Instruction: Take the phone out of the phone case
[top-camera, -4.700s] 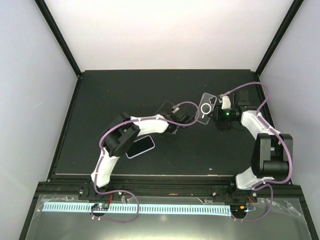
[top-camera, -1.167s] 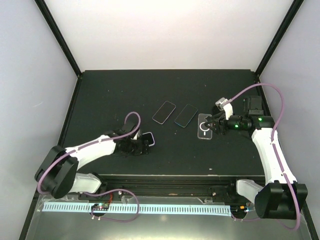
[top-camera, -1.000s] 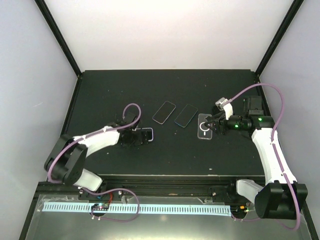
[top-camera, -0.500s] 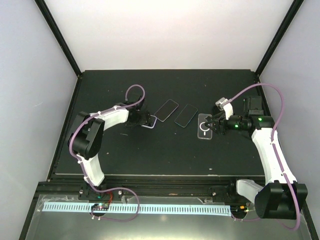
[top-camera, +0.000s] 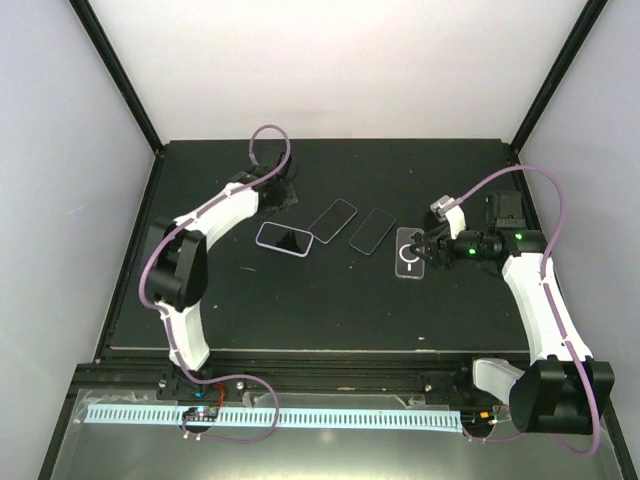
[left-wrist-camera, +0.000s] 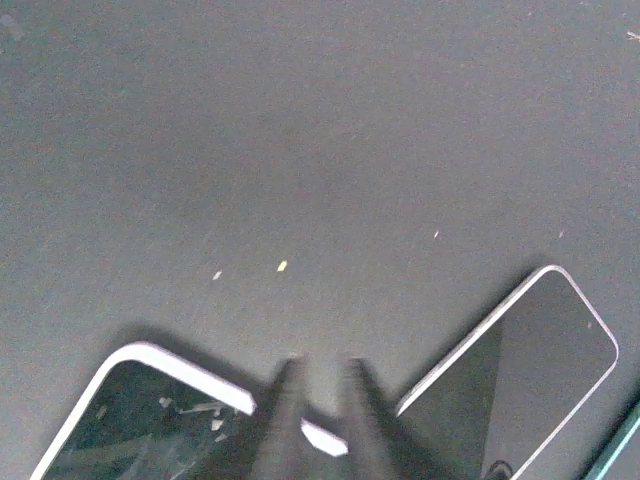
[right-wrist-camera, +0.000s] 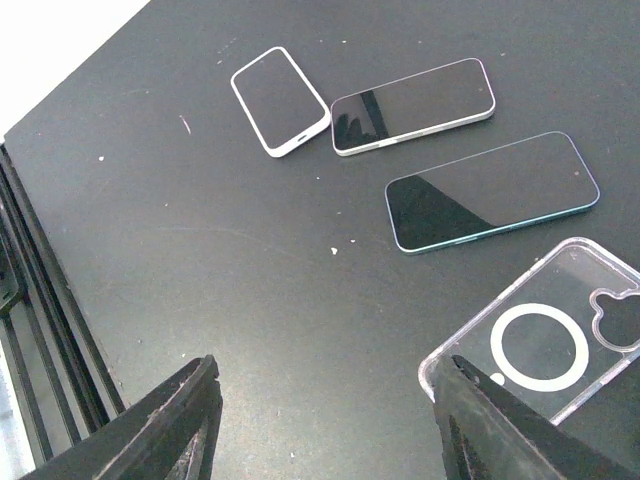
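Near the middle of the top view, three bare phones lie flat in a row on the black bench (top-camera: 200, 300). A white-edged phone (top-camera: 283, 239) is at the left, a silver-edged phone (top-camera: 331, 221) sits just right of it, and a teal-edged phone (top-camera: 372, 230) comes next. None touches another (the first two come very close at their corners). At the right end of the row, just beside the teal-edged phone, lies the clear phone case (top-camera: 408, 252). It is empty, and the dark bench shows through it around its white ring.

From the right edge of that view the right arm reaches in to the case. In its wrist view the right gripper (right-wrist-camera: 328, 380) has its fingers spread wide, with only bare bench between them, and it grasps nothing. The case lies at the lower right of that frame, one corner hidden behind the finger there (whether the finger touches it I cannot tell).

Toward the upper left of the bench the left arm stretches out past the white-edged phone. In its wrist view the left gripper (left-wrist-camera: 322, 370) appears blurred at the bottom centre. Its fingers are drawn close together with a slim gap between them, and they hold nothing. The phone's white rim shows through that gap.
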